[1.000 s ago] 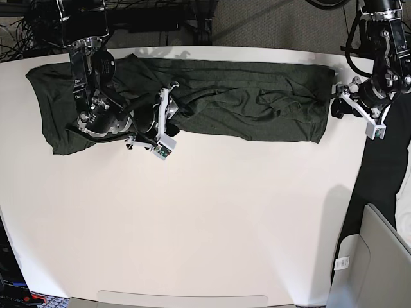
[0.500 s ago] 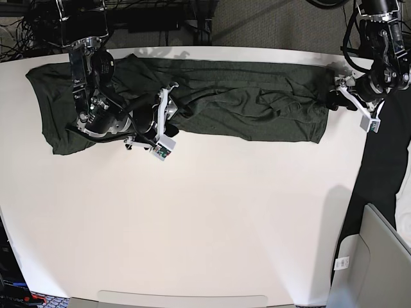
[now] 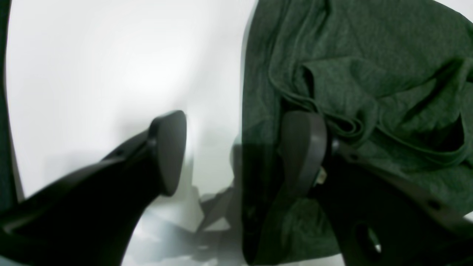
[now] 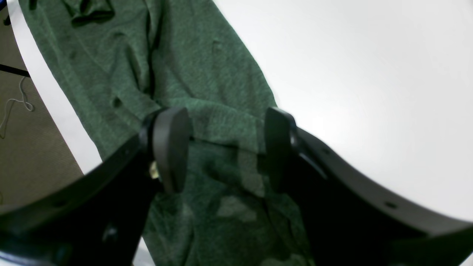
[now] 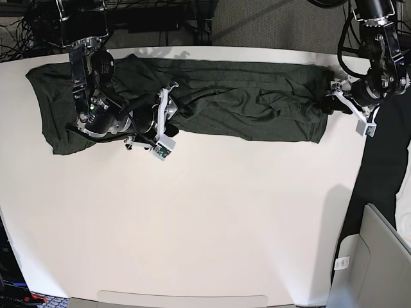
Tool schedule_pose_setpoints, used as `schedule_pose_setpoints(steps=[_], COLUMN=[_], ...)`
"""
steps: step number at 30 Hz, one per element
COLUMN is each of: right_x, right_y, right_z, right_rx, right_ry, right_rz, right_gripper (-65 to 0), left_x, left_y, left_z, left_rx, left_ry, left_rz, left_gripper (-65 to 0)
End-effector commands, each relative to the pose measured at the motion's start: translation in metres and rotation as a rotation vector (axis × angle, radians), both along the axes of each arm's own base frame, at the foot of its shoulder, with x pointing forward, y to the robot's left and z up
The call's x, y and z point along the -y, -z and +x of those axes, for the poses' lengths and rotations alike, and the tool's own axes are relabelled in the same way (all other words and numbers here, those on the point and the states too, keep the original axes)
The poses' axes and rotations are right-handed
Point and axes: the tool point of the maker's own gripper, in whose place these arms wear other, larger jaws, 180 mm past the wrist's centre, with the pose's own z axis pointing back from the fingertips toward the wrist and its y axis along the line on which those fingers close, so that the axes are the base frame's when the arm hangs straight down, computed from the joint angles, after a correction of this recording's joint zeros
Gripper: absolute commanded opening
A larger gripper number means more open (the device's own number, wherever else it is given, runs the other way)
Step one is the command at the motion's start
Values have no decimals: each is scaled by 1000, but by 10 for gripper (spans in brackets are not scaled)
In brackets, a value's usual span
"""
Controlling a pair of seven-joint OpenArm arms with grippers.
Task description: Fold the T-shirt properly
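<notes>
The dark olive-green T-shirt (image 5: 244, 96) lies stretched in a long wrinkled band along the white table's (image 5: 212, 218) far edge. My left gripper (image 5: 329, 99) stands at the shirt's right end. In the left wrist view the left gripper (image 3: 236, 151) is open and straddles the shirt's (image 3: 369, 55) edge, one finger over bare table, the other on bunched folds. My right gripper (image 5: 174, 119) sits left of the shirt's middle, at its near edge. Seen from the right wrist, the right gripper (image 4: 225, 147) has its jaws apart, with a creased fold of T-shirt (image 4: 207, 85) between them.
The table's right edge runs just beyond the left gripper, with dark floor past it. A grey bin (image 5: 379, 256) stands off the table at the lower right. Cables and frame parts (image 5: 128, 19) crowd the space behind the far edge.
My left gripper has moved slightly inward at the shirt's right end. The right arm and the shirt have not visibly moved.
</notes>
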Motion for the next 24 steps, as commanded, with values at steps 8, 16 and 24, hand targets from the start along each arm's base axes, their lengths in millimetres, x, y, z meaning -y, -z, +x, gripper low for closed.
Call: schedule_pose_setpoints(steps=[8,16,24], right_x=[-3,-2,-2], right_y=[-14,-14,-14], right_z=[8,8,8], right_rx=[45,47,47], right_ry=[-5,-4,-4], right_rz=[30,27,25], right_gripper=[-313,-313,-313], left_x=[-20,-18,-14], left_y=[-22,-38,-35], left_z=[6,12,9], left_rx=[23,79,57], left_ry=[-29,-48,-44], left_rz=[38,-55,-99], left_gripper=[-273,-269,-236])
